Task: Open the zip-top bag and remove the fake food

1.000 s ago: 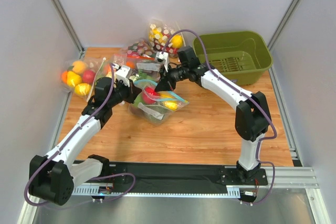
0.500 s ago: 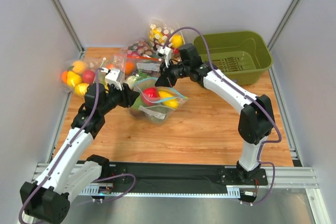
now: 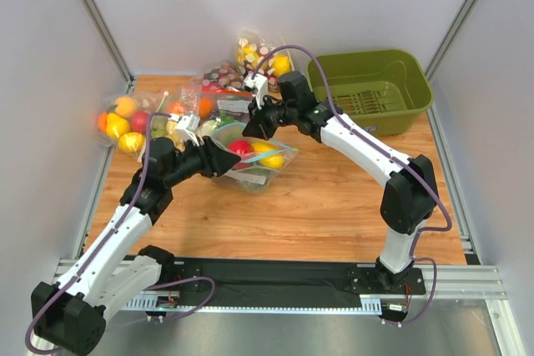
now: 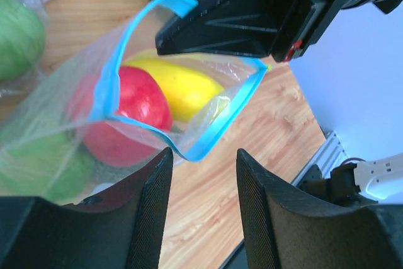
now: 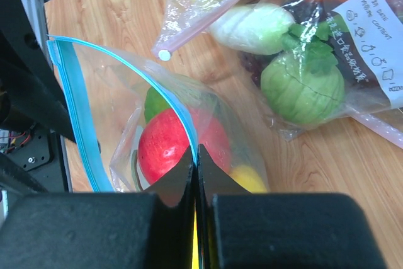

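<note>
Your right gripper (image 5: 196,174) pinches the zip-top bag's (image 3: 250,174) far rim | your left gripper (image 4: 201,174) gapes empty at its near rim | bag mid-table, 12 o'clock of the bases, red ball (image 4: 129,114) and yellow lemon (image 4: 182,89) inside

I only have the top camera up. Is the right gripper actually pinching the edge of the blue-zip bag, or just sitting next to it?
Observer: Pinching. In the right wrist view the right gripper is shut on one lip of the bag, clear plastic running straight into the closed fingers.
Operator: And the left one, has it got the other side?
Observer: No. The left wrist view shows the left gripper open, its fingers just short of the near blue lip, nothing between them.
Operator: Is the mouth open enough to reach in?
Observer: It gapes. Through the opening that view shows the red ball and the yellow lemon side by side inside.
</note>
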